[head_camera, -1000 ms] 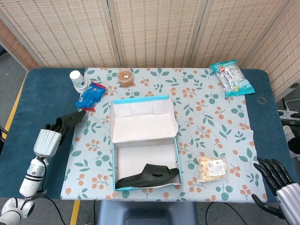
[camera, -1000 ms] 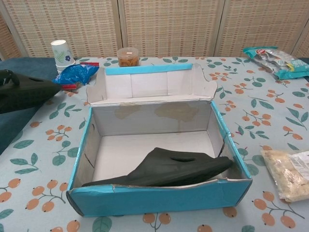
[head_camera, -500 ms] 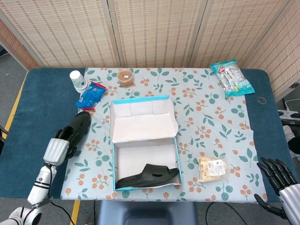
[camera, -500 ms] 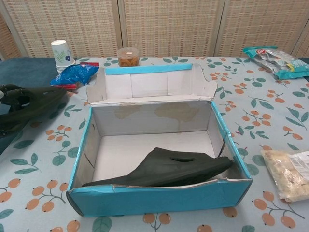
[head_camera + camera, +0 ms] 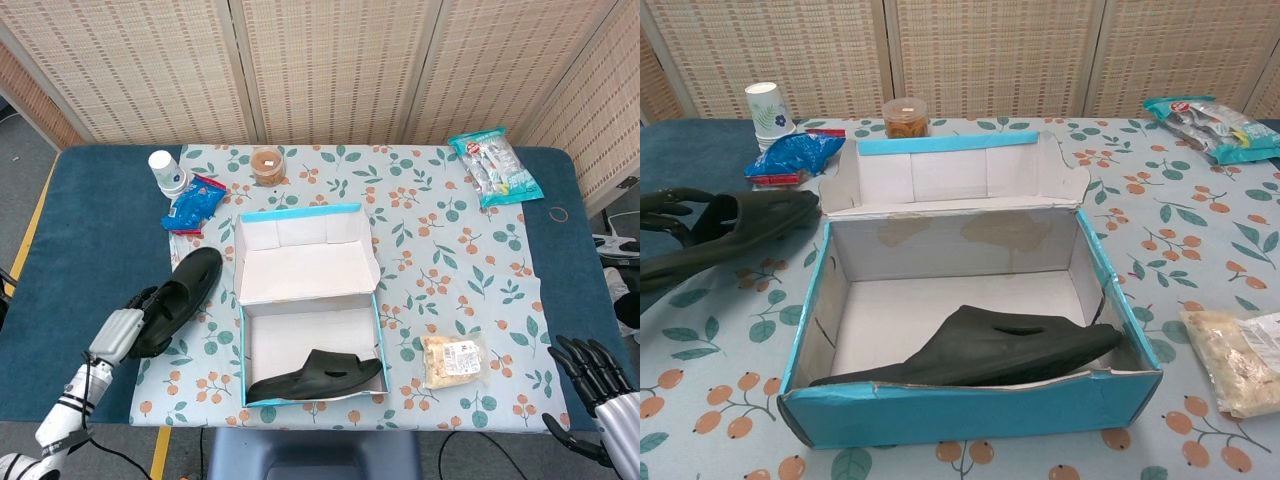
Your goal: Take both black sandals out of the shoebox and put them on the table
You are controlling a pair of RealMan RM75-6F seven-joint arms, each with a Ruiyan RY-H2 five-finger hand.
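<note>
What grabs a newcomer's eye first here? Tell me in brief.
The open blue shoebox in the middle of the flowered table, with one black sandal lying along its front wall. Next, the second sandal just above the table, left of the box, with the left hand at its near end.

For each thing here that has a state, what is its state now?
Blue cardboard shoebox: open, lid back.
Black sandal in box: leaning on front wall.
Black sandal outside: just above table, held by left hand.
Right hand: open, holds nothing.
White paper cup: upside down.
</note>
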